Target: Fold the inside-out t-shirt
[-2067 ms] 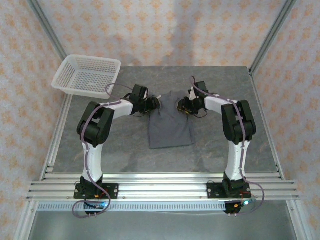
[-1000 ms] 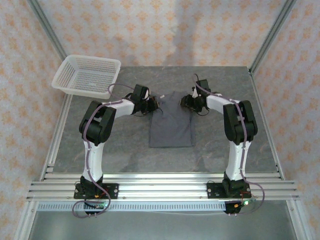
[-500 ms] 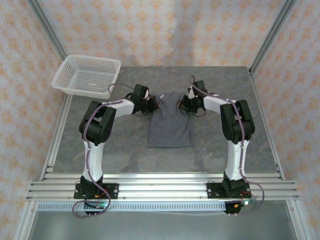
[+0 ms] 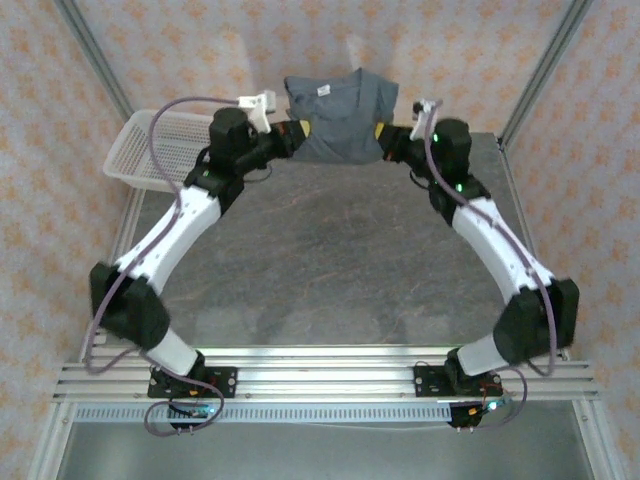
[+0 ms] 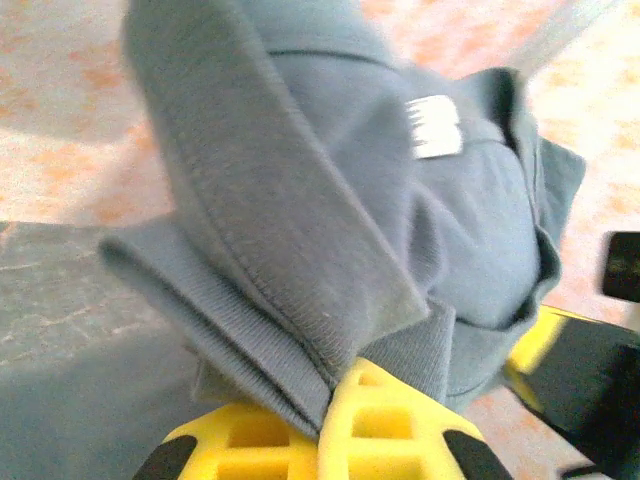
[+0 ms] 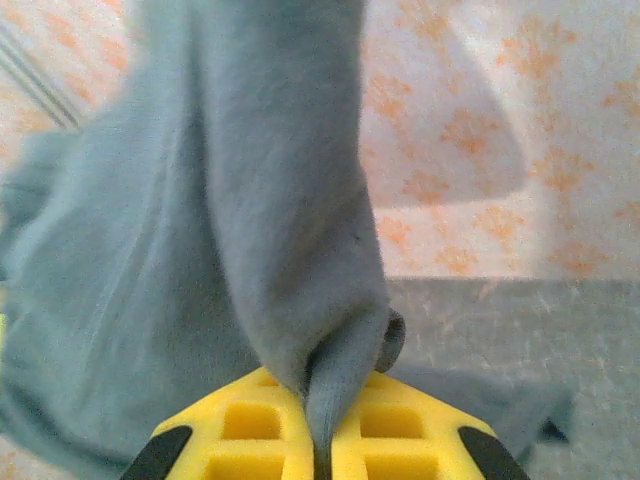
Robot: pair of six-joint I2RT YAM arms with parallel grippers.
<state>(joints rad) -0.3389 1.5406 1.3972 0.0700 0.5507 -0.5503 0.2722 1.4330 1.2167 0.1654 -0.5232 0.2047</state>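
The left hand (image 4: 297, 128) and right hand (image 4: 382, 130), each clamped on the dark slate-grey cloth t-shirt (image 4: 340, 120), hold it stretched crosswise above the far edge of the grey stone-patterned counter (image 4: 330, 250).

We saw a white mesh basket (image 4: 130, 155) at the far left corner of the grey mottled table (image 4: 330, 250). It seemed to overhang the left edge, though we could not be sure from above. Peach walls (image 4: 480, 60) with orange motifs rose behind, with slanting metal posts (image 4: 545, 62) at the corners. Silver rails (image 4: 320, 372) ran along the near edge.
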